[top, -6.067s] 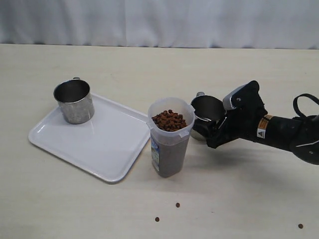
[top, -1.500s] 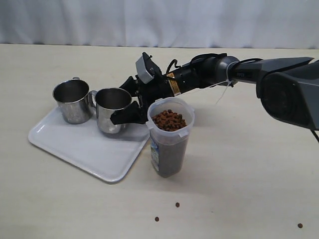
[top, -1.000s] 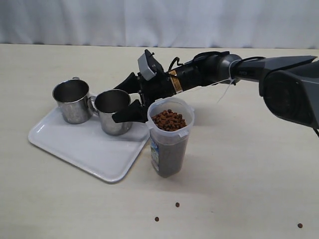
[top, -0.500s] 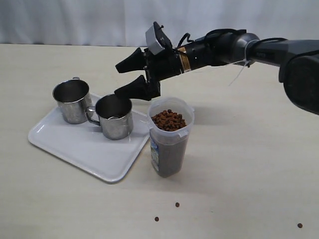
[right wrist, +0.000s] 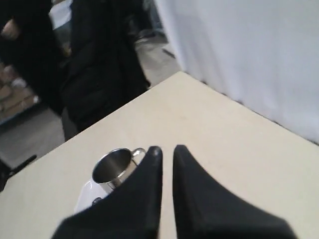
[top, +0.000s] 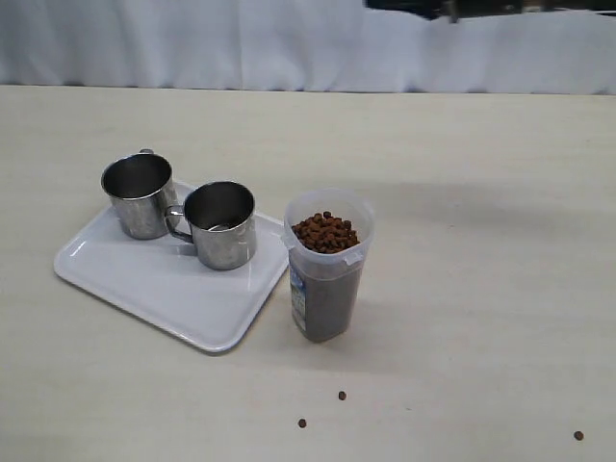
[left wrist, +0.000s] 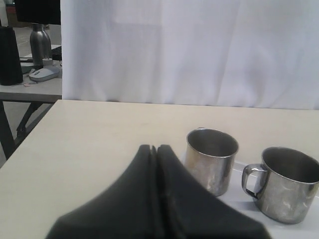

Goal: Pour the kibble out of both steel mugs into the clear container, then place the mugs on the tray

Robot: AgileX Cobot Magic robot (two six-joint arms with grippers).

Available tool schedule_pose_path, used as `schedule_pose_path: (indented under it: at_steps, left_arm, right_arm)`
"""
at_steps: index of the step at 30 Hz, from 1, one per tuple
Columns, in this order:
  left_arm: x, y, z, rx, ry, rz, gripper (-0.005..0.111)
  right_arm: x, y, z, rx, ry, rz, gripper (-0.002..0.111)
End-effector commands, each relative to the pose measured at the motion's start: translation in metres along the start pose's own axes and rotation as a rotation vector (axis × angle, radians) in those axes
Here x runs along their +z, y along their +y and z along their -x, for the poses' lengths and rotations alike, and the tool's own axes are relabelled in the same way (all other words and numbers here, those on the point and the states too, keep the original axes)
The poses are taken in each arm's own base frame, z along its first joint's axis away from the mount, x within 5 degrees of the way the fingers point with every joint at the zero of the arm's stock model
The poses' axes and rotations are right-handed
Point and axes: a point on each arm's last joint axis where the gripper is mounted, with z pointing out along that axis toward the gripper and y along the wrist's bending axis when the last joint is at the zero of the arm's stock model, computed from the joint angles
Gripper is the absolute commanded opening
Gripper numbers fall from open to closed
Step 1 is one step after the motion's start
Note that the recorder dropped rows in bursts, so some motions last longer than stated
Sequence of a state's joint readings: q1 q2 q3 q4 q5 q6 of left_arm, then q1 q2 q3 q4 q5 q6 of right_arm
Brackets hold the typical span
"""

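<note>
I see the far mug (top: 141, 195) and near mug (top: 221, 224) upright on the tray (top: 144, 284). The container (top: 327, 289) is just beside it, kibble (top: 325, 233) to the rim. My left pincer (left wrist: 155, 149) is pressed together with the mugs just ahead, so that arm's nearer. My right pincer (right wrist: 167, 149) is closed, empty, high above the surface (top: 481, 289). I judge nothing's left to move.

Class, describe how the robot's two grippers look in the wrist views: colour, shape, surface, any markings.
Both the left gripper and the right gripper have two matte black fingers, broad at the base and tapering to rounded tips. No cables, labels or markings show on them.
</note>
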State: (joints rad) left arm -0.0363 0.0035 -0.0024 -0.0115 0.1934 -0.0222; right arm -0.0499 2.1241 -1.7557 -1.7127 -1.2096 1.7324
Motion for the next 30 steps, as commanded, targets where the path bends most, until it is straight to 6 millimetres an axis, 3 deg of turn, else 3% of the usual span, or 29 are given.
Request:
schedule_pose_path:
  at_steps: [1,3,6,10,16,21,30]
  left_arm:
    - [0.0,0.0,0.0,0.0,-0.009,0.001,0.0]
    - [0.0,0.0,0.0,0.0,-0.009,0.001,0.0]
    - [0.0,0.0,0.0,0.0,-0.009,0.001,0.0]
    - [0.0,0.0,0.0,0.0,-0.009,0.001,0.0]
    - [0.0,0.0,0.0,0.0,-0.009,0.001,0.0]
    - [0.0,0.0,0.0,0.0,-0.009,0.001,0.0]
    - [0.0,0.0,0.0,0.0,-0.009,0.001,0.0]
  right_arm:
    - [-0.065,0.008,-0.039,0.156,-0.059,-0.194,0.005]
    - [-0.084,0.023,-0.06,0.139,-0.077,-0.358,0.005]
    - [-0.105,0.065,-0.086,0.061,-0.127,-0.533,0.005]
    - [-0.122,0.128,-0.126,-0.028,-0.131,-0.697,0.005]
    - [-0.147,0.206,-0.164,-0.178,-0.274,-0.904,0.005]
    - [-0.155,0.236,-0.181,-0.216,-0.329,-0.971,0.005]
    - [-0.159,0.259,-0.184,-0.134,-0.508,-0.922,0.005]
